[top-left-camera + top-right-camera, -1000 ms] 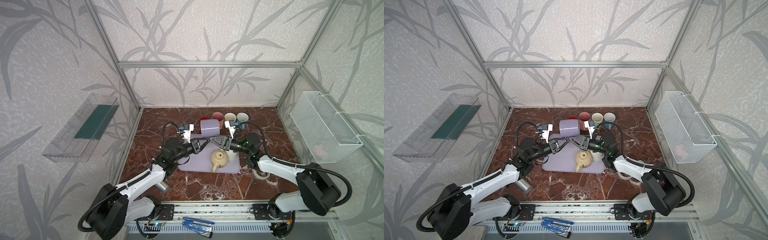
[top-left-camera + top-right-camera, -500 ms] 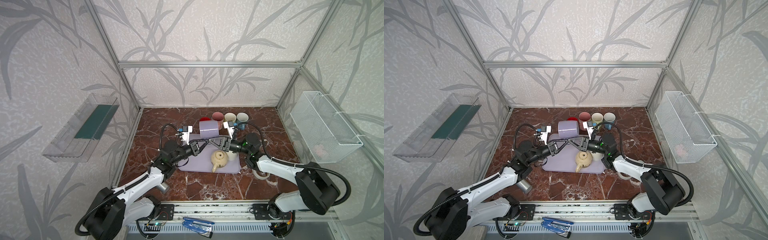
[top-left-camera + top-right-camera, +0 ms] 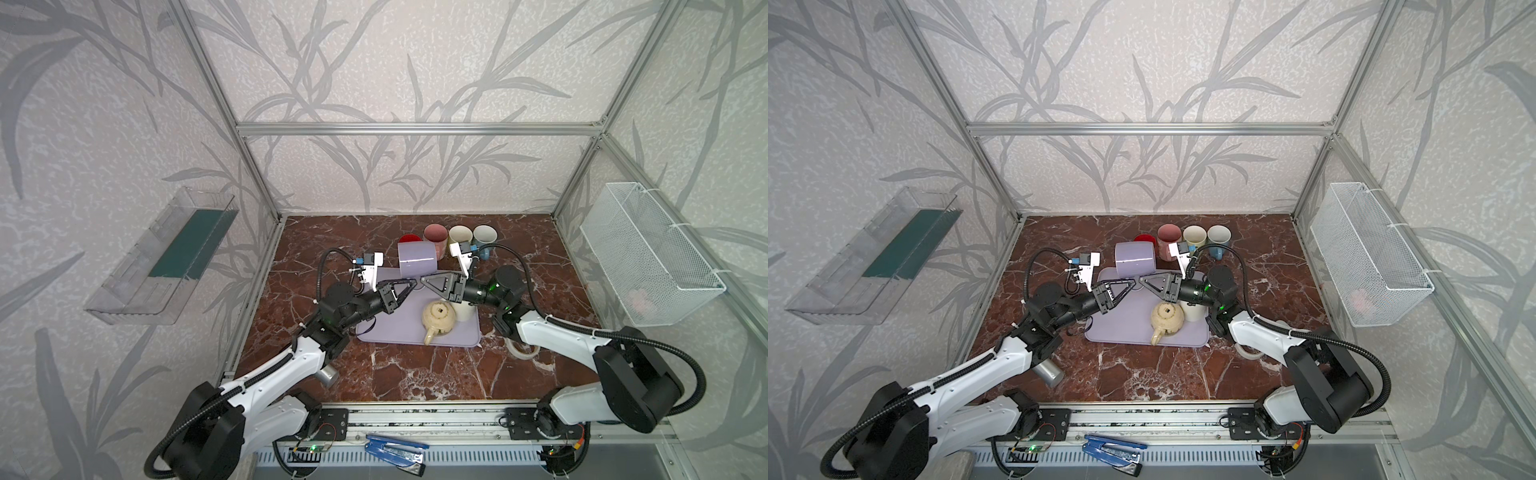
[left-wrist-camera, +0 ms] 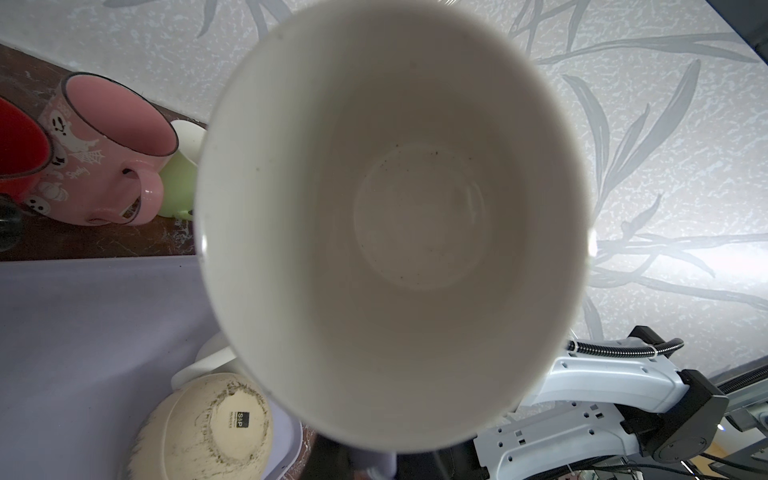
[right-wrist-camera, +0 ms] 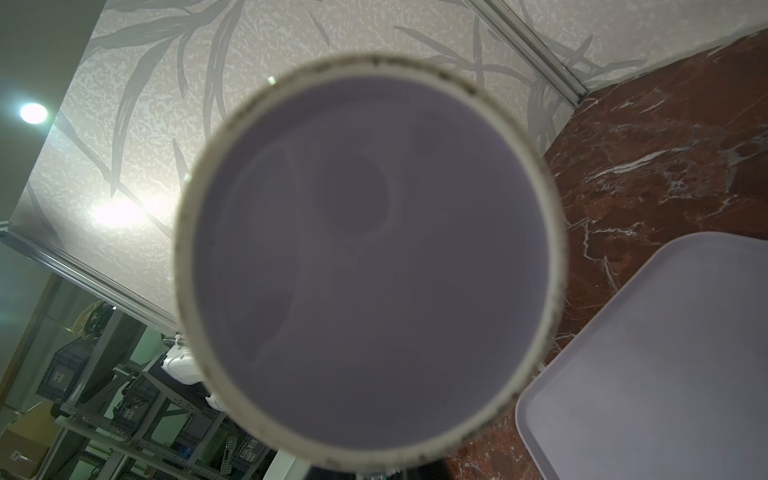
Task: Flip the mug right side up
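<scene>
The lavender mug [image 3: 415, 259] hangs in the air on its side, just above the point where the two sets of fingers meet tip to tip. It is clear of the lilac tray [image 3: 386, 332] below them. Its open mouth faces the left fingers [image 3: 399, 286], whose wrist view looks straight into the white interior. Its base faces the right fingers [image 3: 440, 283], whose wrist view is filled by the ringed underside.

This sideways hold looks like the middle of the turn: lifted high enough for the rim to swing up without striking the upturned cream mug [image 3: 439, 318], which sits lower and nearer the robot than the fingers.

Both sets of fingers are pressed together and seem to be pinching the mug's lower side. The contact itself is hidden, so I cannot tell which one bears the weight.

Both arms reach in high over the counter [image 3: 415, 374]. Their forearms slant inward and their wrists are roughly level, facing each other.
</scene>
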Controlling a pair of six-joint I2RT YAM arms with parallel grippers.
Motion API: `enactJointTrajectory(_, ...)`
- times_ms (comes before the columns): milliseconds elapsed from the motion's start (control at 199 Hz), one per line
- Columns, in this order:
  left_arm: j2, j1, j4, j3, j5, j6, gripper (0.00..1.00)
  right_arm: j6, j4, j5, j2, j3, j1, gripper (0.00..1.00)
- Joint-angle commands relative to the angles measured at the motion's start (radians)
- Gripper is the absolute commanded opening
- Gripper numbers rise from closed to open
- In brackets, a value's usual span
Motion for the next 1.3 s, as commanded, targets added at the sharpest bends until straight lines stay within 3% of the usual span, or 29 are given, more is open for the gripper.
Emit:
enactJointTrajectory(0,0.003,-0.007,0.046,0.014,0.03,0.036,0.0,0.006,0.077,0.007,-0.026,0.012,-0.001,0.0)
enactJointTrajectory(105,0.015,-0.009,0.057,0.022,0.037,0.032,0.0,-0.007,0.07,-0.003,-0.027,0.015,0.006,0.0)
enactJointTrajectory(301,0.038,-0.015,0.084,0.031,0.042,0.024,0.14,-0.007,0.082,-0.014,-0.032,0.016,0.008,0.0)
enactJointTrajectory(823,0.064,-0.031,0.107,0.06,0.05,0.022,0.24,0.01,0.131,-0.022,0.005,0.012,0.038,0.0)
enactJointTrajectory(1073,0.048,-0.031,0.104,0.05,0.045,0.027,0.0,0.002,0.117,-0.017,0.01,0.012,0.04,0.0)
enactJointTrajectory(1234,0.015,-0.029,0.055,0.029,-0.013,0.042,0.0,-0.027,0.071,-0.001,0.008,0.011,0.034,0.0)
enactJointTrajectory(1299,-0.004,-0.028,0.014,0.024,-0.039,0.058,0.0,-0.04,0.048,0.001,0.007,0.009,0.027,0.09)
